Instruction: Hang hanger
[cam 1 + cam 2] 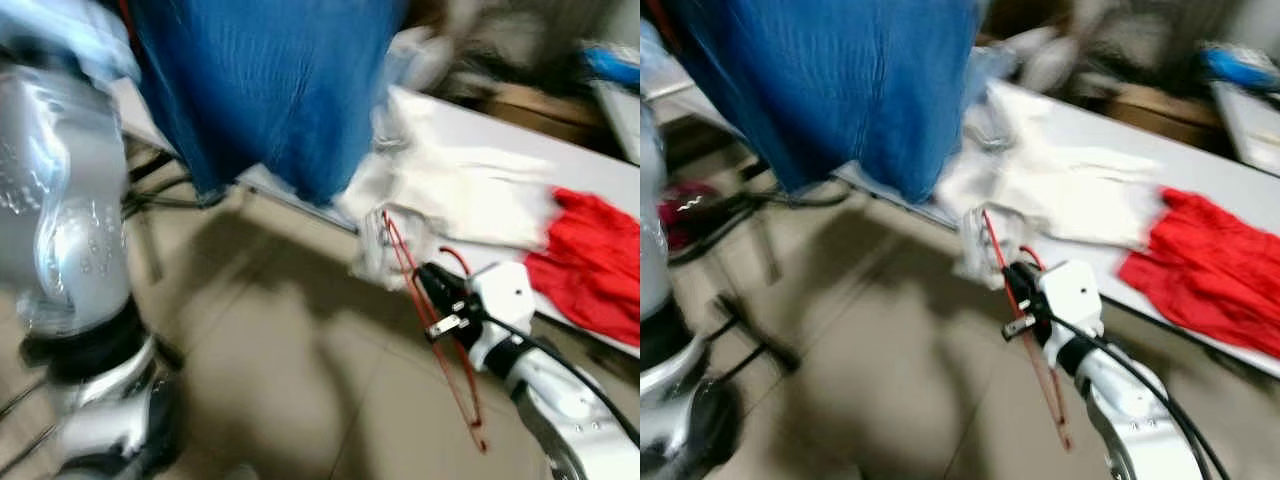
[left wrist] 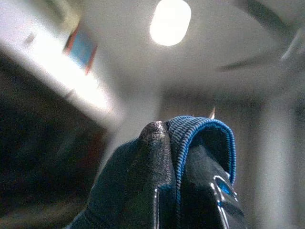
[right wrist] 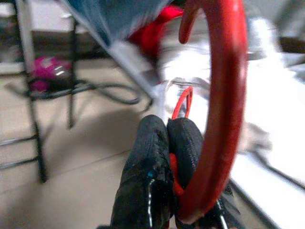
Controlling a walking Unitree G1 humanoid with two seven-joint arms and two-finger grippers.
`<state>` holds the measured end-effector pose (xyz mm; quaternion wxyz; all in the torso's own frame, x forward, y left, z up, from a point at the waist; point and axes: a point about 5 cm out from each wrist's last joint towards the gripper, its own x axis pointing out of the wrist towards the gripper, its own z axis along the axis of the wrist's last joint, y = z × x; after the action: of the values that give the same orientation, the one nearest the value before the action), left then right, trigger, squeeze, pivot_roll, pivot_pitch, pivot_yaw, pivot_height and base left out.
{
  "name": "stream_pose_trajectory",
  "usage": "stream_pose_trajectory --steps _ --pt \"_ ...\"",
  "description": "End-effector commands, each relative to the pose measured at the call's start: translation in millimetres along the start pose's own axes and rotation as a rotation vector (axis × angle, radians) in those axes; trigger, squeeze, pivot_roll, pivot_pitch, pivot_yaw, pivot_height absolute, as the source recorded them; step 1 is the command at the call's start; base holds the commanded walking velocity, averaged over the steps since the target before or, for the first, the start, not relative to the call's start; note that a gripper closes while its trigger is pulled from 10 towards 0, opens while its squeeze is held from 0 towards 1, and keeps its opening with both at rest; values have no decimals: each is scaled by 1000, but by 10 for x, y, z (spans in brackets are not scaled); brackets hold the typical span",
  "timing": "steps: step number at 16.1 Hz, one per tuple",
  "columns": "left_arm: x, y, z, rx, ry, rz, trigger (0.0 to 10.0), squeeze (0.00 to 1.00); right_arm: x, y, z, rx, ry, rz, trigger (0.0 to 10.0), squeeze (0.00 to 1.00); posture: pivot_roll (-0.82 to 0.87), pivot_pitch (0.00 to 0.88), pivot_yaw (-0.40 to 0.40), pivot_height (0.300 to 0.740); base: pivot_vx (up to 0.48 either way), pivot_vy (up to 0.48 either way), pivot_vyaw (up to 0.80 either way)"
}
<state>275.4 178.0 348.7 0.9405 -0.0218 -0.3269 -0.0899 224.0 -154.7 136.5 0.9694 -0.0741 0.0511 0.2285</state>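
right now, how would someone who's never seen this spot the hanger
Start at the long white table with the red cloth on it. Just before its near edge, the right gripper is shut on the red hanger. It is the one thin red frame, not soft fabric like the cloths around it.

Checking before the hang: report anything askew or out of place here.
The white garment spills off the table edge toward the floor, and the red hanger in the right gripper hangs tilted, bare. The left gripper pinches blue fabric.
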Motion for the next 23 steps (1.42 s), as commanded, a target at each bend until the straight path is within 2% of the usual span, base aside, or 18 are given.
stream_pose_trajectory --steps 1,2,3,4,5,6,7,9,10,12,14,16,17,18,19,21,22,23 --pt "-101 36 -205 108 177 8 10000 0 50 29 18 -4 -18 35 10000 0 130 0 -150 740 0 0 800" --pt "-167 65 -313 146 255 3 10000 0 63 33 18 -3 -19 40 10000 0 130 0 -150 740 0 0 800" --pt "-312 90 -514 191 380 -12 10000 0 84 39 15 -2 -20 47 10000 0 147 0 -161 740 0 0 800" --pt "-657 2 -884 178 600 -97 10000 0 132 57 6 2 -19 67 10000 0 171 0 -177 740 0 0 800" --pt "-932 -129 -1128 152 751 -158 10000 0 172 70 -8 1 -13 96 10000 0 181 0 -180 740 0 0 800" --pt "-1058 -156 -1276 146 835 -143 10000 0 202 79 -22 -2 1 119 10000 0 187 0 -184 740 0 0 800" --pt "-1100 -130 -1345 160 863 -135 10000 0 210 82 -50 -12 20 131 10000 0 191 0 -185 740 0 0 800" --pt "-1283 -17 -1650 233 994 -172 10000 0 245 56 -163 -32 74 125 10000 0 193 0 -180 740 0 0 800" --pt "-1331 12 -1728 253 1034 -195 10000 0 254 48 -191 -30 86 116 10000 0 189 0 -171 740 0 0 800" --pt "-1392 34 -1822 282 1065 -286 10000 0 262 3 -288 -4 125 48 10000 0 169 0 -124 740 0 0 800" --pt "-1293 -136 -1842 151 1011 -375 10000 0 177 -136 -496 153 174 -150 10000 0 137 0 -62 740 0 0 800" --pt "-1224 -307 -1888 55 929 -402 10000 0 74 -171 -634 222 215 -280 10000 0 76 0 26 740 0 0 400" --pt "-1199 -381 -1927 43 916 -417 10000 0 32 -170 -661 237 224 -291 10000 0 58 0 44 740 0 0 0" --pt "-1128 -400 -1974 61 907 -444 10000 0 43 -162 -623 180 217 -243 10000 0 53 0 49 740 0 0 0" --pt "-1112 -390 -1988 72 912 -443 10000 0 46 -162 -608 162 213 -225 10000 0 49 0 55 740 0 0 0" --pt "-1047 -306 -2056 122 939 -429 10000 0 56 -164 -535 97 185 -141 10000 0 54 0 50 740 0 0 0" --pt "-937 -210 -2077 202 931 -478 10000 0 41 -167 -440 9 170 7 10000 0 64 0 37 740 0 0 0" --pt "-881 -177 -2079 205 930 -488 10000 0 31 -175 -398 -25 172 66 10000 0 68 0 31 740 0 0 0"
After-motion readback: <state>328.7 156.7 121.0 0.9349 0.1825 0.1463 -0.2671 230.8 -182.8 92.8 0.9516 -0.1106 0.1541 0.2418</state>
